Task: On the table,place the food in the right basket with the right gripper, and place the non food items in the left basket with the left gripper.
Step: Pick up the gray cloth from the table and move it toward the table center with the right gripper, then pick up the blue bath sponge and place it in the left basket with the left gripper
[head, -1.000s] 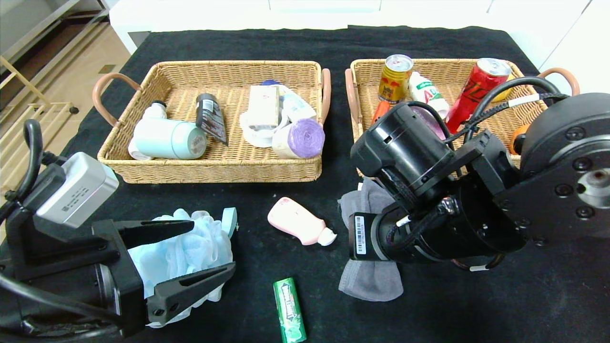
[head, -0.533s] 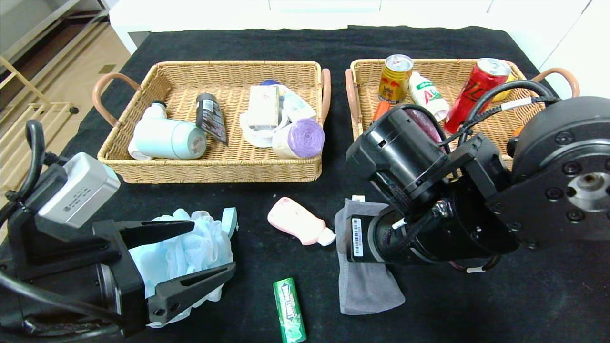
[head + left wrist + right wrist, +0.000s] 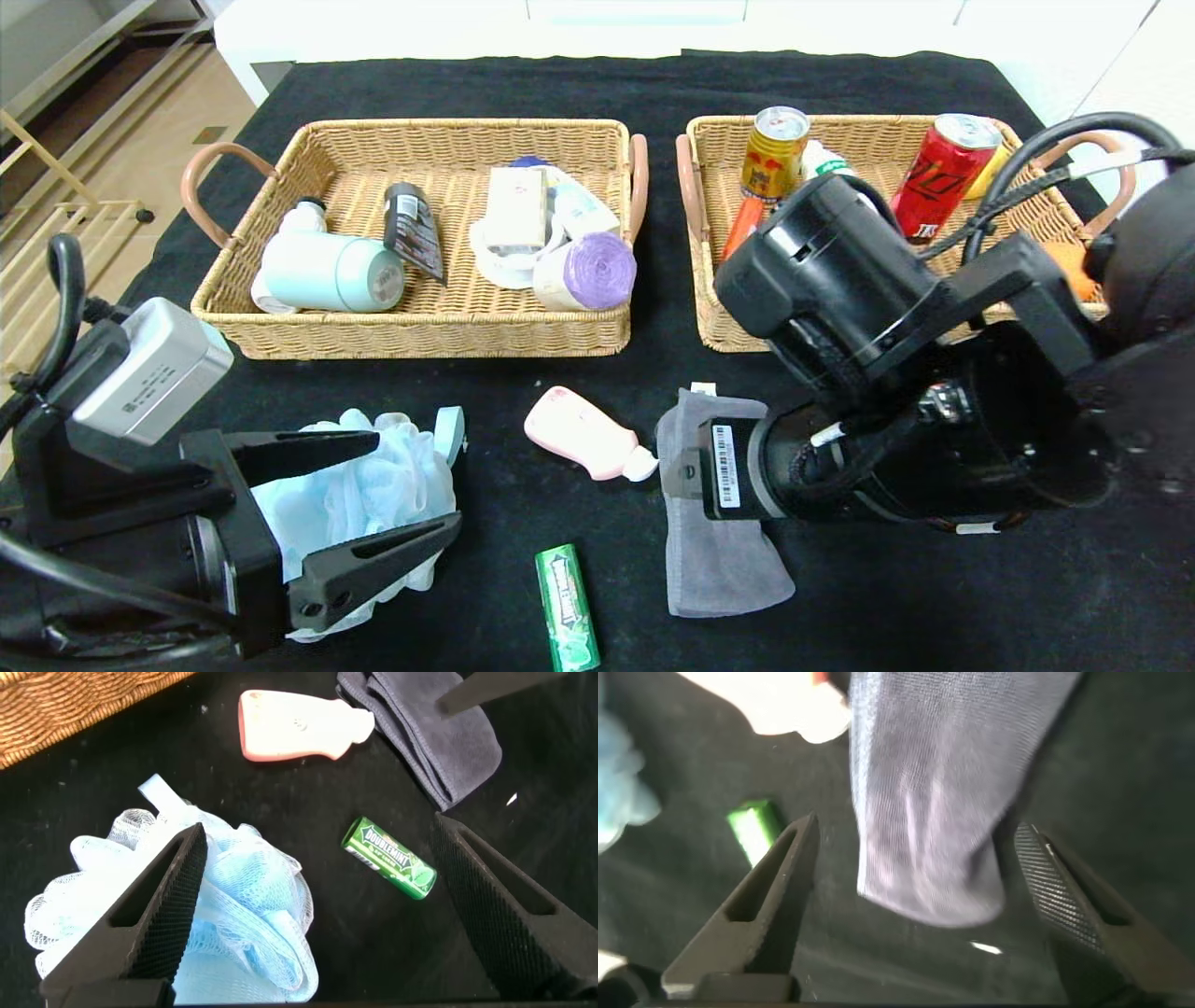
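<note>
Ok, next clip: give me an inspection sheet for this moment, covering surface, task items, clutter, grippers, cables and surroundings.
Surface: table draped in black cloth.
Task items: pouf, pink bottle, towel and gum pack lie on the cloth; bag roll is in the left basket; sausage is in the right basket.
Clutter: mint flask and a dark tube in the left basket; gold can and red can in the right basket.
Grippers: left gripper open around the pouf; right gripper open, straddling the towel.
Cables: black cable loops over the right arm.
Surroundings: wooden floor on the left.
</note>
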Tool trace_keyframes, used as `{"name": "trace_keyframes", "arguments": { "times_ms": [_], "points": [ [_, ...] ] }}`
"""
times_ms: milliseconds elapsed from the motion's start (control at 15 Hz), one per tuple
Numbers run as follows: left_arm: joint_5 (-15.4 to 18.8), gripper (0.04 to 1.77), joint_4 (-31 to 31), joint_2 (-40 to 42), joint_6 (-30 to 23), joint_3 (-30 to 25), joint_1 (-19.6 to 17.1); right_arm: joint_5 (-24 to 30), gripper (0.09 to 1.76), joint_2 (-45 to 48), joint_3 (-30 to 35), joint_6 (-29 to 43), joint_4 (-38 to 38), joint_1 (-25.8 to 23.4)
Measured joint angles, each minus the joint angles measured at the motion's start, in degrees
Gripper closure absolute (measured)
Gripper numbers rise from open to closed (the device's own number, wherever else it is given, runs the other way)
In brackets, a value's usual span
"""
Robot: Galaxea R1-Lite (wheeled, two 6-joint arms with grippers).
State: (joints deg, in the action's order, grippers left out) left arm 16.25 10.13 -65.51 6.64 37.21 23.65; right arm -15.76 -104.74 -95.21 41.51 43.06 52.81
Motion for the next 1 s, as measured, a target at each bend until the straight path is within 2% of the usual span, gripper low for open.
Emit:
{"name": "trace_keyframes", "arguments": {
  "times_ms": [200,400,467,600,800,867,1000],
  "points": [
    [-1.0,0.09,0.0,0.6,0.2,0.3,0.2,1.0,0.25,5.5,5.7,-7.9,-2.6,0.8],
    [-1.9,0.09,0.0,1.3,0.5,0.4,0.2,5.5,0.22,12.0,16.9,-18.8,-14.1,0.0],
    [-2.0,0.09,0.0,1.3,0.5,0.4,0.2,9.2,0.21,14.4,21.6,-24.7,-19.5,-1.3],
    [-2.8,0.09,0.0,1.4,0.6,0.5,0.1,20.4,0.19,19.5,29.8,-34.6,-27.2,-6.1],
    [-4.5,0.09,0.0,1.7,1.4,0.7,0.2,35.3,0.18,27.7,38.4,-45.6,-31.1,-15.4],
    [-5.2,0.09,0.0,1.8,1.6,0.7,0.3,38.4,0.17,30.1,40.9,-48.6,-31.4,-17.6],
    [-6.2,0.09,0.0,2.0,1.6,0.7,0.5,40.6,0.17,33.7,45.4,-51.6,-33.0,-20.0]
  ]
}}
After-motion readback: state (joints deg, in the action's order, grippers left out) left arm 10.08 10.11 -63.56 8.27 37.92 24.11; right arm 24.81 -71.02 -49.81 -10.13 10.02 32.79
